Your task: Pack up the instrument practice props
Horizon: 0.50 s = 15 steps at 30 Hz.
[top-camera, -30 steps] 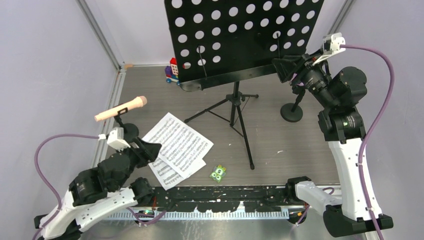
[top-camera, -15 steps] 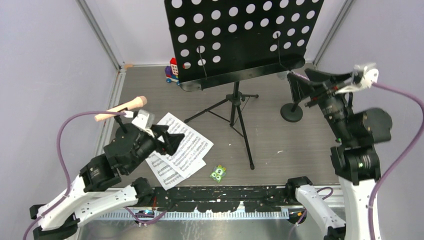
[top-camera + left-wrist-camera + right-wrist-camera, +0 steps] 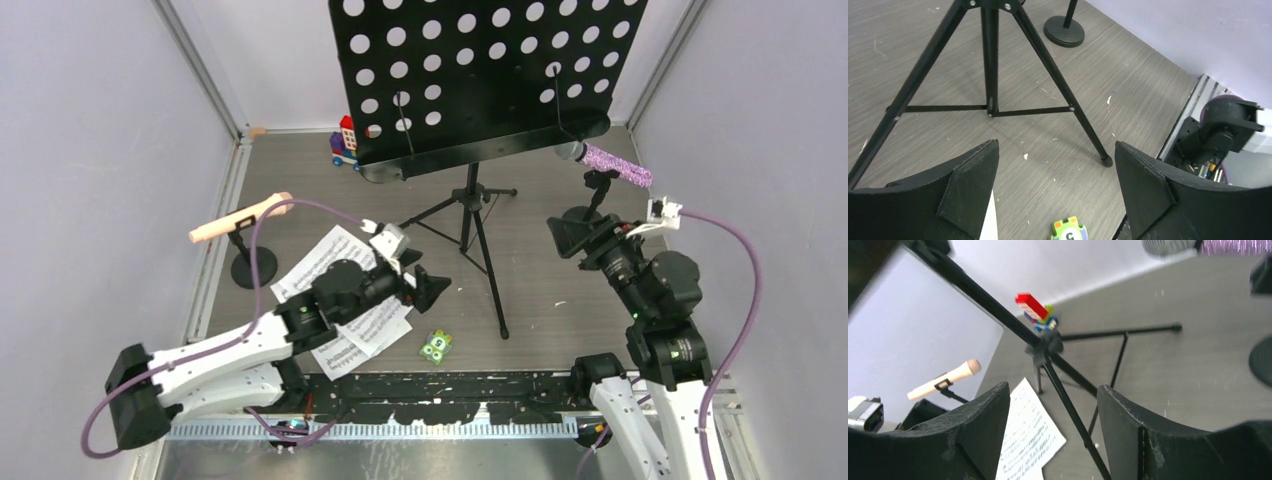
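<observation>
The black perforated music desk (image 3: pixel 480 70) stands at the back on its tripod legs (image 3: pixel 470 220). White sheet-music pages (image 3: pixel 335 265) lie left of the tripod, partly under my left arm. The pink microphone (image 3: pixel 240 220) rests on its round-based mount (image 3: pixel 243 270) at the left. The purple-glitter microphone (image 3: pixel 615 165) rests on its mount (image 3: pixel 590 200) at the back right. My left gripper (image 3: pixel 430 285) is open and empty above the pages' right edge, facing the tripod legs (image 3: pixel 993 75). My right gripper (image 3: pixel 565 235) is open and empty in front of the purple microphone's mount, facing the tripod (image 3: pixel 1048 347).
A small green piece (image 3: pixel 436 346) lies near the front edge, also under my left gripper (image 3: pixel 1069 231). A red-blue toy brick vehicle (image 3: pixel 345 140) stands behind the desk's left end. Walls close in left, right and back.
My left arm swung right, from beside the pink microphone across the pages toward the tripod. My right arm drew back and down from the purple microphone, which now shows on its mount.
</observation>
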Available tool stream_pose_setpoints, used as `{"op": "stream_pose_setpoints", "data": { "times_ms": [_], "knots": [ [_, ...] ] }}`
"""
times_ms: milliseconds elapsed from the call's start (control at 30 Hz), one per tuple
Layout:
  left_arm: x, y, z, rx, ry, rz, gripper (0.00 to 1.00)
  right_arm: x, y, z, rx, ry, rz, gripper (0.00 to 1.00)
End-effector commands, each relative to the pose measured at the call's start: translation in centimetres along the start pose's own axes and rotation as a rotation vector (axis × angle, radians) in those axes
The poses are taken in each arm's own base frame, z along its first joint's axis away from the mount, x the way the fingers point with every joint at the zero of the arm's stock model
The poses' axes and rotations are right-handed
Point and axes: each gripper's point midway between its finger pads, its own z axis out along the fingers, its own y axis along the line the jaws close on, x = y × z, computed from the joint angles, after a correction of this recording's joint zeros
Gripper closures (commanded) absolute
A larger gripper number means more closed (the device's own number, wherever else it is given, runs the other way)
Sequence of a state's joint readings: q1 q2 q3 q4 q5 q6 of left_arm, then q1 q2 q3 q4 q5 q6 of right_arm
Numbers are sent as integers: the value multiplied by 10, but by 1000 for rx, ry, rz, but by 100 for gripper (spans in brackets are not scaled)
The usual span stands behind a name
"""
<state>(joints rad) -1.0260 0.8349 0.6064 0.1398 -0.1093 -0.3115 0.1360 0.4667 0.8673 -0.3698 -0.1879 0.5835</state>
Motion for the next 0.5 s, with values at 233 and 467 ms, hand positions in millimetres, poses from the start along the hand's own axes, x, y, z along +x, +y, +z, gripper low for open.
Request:
{"op": "stream_pose_setpoints", "data": {
  "times_ms": [233,467],
  "knots": [
    [-95,9,73,-126,-424,81,14,46,-14,-27,36,101,144,31],
    [-116,7,105,-142,-526,150,20,60,-16,-35,32,137,153,31]
  ]
}}
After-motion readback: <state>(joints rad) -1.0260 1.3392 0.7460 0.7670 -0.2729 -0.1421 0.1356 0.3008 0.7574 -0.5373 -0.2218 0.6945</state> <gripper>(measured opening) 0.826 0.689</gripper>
